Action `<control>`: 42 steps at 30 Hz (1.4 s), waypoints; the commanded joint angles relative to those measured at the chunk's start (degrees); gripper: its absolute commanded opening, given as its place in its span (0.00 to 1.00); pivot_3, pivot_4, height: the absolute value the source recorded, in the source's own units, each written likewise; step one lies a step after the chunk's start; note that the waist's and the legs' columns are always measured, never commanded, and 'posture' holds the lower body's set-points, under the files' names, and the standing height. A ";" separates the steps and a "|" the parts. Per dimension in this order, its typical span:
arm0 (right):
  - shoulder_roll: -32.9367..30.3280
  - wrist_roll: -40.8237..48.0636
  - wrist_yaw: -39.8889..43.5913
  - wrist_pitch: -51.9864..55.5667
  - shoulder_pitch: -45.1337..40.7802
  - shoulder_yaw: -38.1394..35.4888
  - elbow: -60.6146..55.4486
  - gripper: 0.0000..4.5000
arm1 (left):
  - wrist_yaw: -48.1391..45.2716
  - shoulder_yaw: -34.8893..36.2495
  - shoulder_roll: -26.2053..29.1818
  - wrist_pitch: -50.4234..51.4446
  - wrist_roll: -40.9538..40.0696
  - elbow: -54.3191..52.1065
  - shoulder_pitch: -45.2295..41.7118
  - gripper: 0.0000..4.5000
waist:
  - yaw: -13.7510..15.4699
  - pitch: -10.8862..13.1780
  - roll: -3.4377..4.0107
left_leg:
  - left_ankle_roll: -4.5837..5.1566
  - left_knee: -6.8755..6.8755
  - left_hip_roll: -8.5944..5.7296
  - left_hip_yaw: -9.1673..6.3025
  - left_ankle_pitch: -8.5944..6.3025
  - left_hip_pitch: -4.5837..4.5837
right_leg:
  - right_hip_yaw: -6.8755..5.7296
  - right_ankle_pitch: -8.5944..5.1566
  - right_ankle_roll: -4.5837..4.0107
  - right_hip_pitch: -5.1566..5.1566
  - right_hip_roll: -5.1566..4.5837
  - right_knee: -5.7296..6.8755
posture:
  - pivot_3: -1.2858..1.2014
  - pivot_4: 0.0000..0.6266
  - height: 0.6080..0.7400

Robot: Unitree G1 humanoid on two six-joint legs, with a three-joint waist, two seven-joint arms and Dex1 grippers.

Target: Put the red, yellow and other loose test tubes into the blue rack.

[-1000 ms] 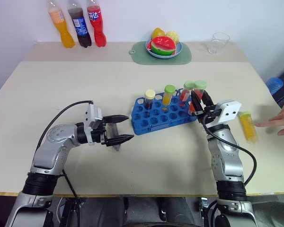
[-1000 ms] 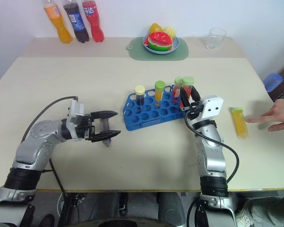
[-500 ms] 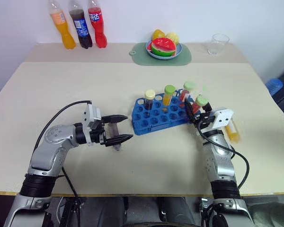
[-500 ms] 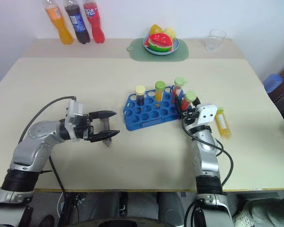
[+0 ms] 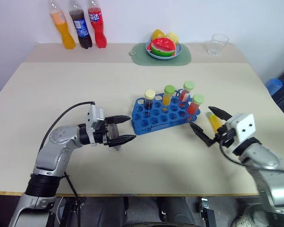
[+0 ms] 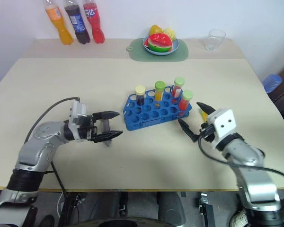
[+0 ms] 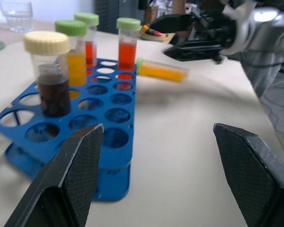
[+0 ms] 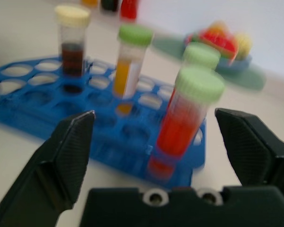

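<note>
Blue rack (image 5: pixel 162 117), four capped tubes upright, yellow tube (image 5: pixel 215 121) lying loose

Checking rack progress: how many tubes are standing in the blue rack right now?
4, three along the blue rack's far side: the dark tube, the yellow tube and a red tube; and, at the corner nearest the right gripper, a second red tube.

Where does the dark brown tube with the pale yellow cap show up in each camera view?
Left eye: dark brown tube, rack's far left.
Right eye, same spot.
Left wrist, nearest tube.
Right wrist, farthest back.
Shared landmark: blue rack.
</note>
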 commanded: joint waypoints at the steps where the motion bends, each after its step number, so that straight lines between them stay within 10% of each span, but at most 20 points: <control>1: -6.05 9.52 -2.32 21.63 -3.72 -7.72 -3.89 1.00 | -0.47 -0.37 -0.60 -1.12 0.06 -0.46 -0.28 0.85 | 0.10 0.00 -0.02 | 0.00 0.03 0.01 -0.02 0.00 -0.01 | -0.01 0.00 -0.01 0.00 0.00 0.00 | 0.52 0.24 1.00; 9: -11.30 13.14 -3.84 48.17 -26.81 -3.94 16.66 1.00 | -4.17 -1.42 0.27 -1.39 -0.68 -1.97 0.40 0.85 | 0.18 0.00 -0.04 | 0.02 -0.01 -0.01 -0.03 -0.01 -0.14 | -0.01 -0.01 -0.04 -0.11 0.01 -0.06 | 0.52 0.24 1.00; 29: -7.69 5.51 2.14 45.21 -38.47 15.54 34.26 1.00 | -4.05 -1.29 3.58 -1.82 0.18 -6.03 2.26 0.85 | -0.05 0.00 -0.04 | 0.07 -0.01 -0.02 0.01 -0.04 -0.23 | 0.00 0.01 0.01 -0.20 0.02 -0.07 | 0.52 0.24 1.00; 37: -10.69 1.57 6.33 41.16 -36.53 19.91 33.27 0.25 | -3.77 -1.57 3.25 -2.45 0.80 -5.64 2.14 0.85 | -0.08 0.00 -0.06 | 0.07 -0.02 0.00 -0.01 -0.04 -0.21 | -0.01 0.01 0.01 -0.20 0.04 -0.06 | 0.52 0.24 1.00; 42: -17.12 -2.02 9.62 32.52 -27.70 20.93 25.33 0.19 | -3.65 -1.76 2.77 -2.72 1.04 -4.85 1.68 0.85 | 0.95 -0.01 -0.07 | 0.07 -0.01 -0.03 0.00 -0.04 -0.22 | -0.01 -0.01 0.03 -0.15 0.01 -0.11 | 0.52 0.24 1.00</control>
